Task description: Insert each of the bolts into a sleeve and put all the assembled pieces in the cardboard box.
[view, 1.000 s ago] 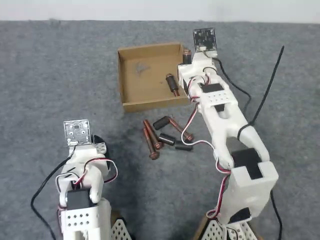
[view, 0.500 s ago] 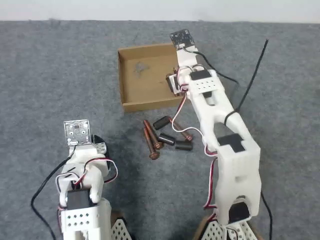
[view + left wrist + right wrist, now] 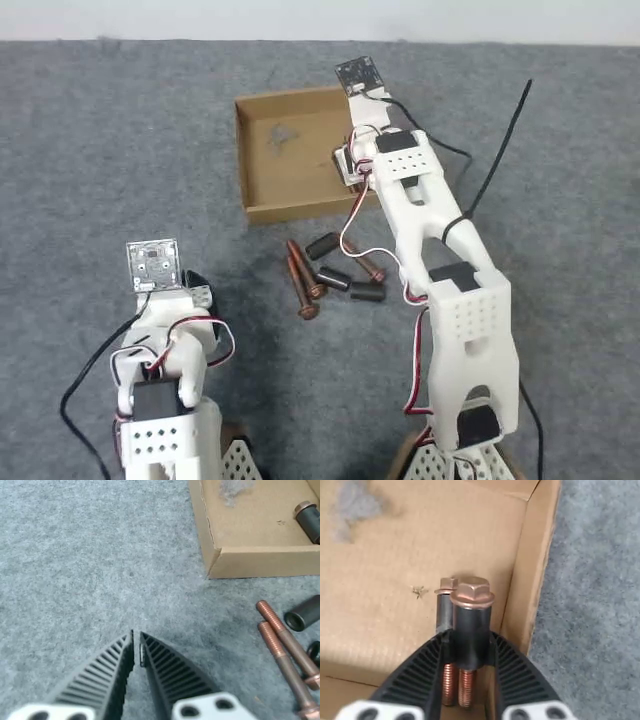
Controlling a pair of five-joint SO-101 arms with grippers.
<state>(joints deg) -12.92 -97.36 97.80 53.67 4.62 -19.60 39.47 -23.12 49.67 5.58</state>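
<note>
My right gripper [image 3: 467, 637] is shut on a black sleeve with a copper bolt through it [image 3: 470, 615], held over the right side of the cardboard box [image 3: 290, 150]. A second assembled piece [image 3: 444, 611] lies on the box floor just to the left of it. Three loose copper bolts [image 3: 300, 285] and three black sleeves [image 3: 333, 279] lie on the carpet in front of the box. My left gripper [image 3: 136, 636] is shut and empty, low over the carpet to the near left of the box, well short of the bolts [image 3: 285, 645].
Grey carpet [image 3: 120, 150] covers the table. The box's front wall [image 3: 265, 562] stands between the loose parts and the box floor. The right arm's cables [image 3: 380, 240] hang over the pile of parts.
The right arm has swung left, carrying the sleeved bolt from the box's right wall to over its floor. The left arm has kept still.
</note>
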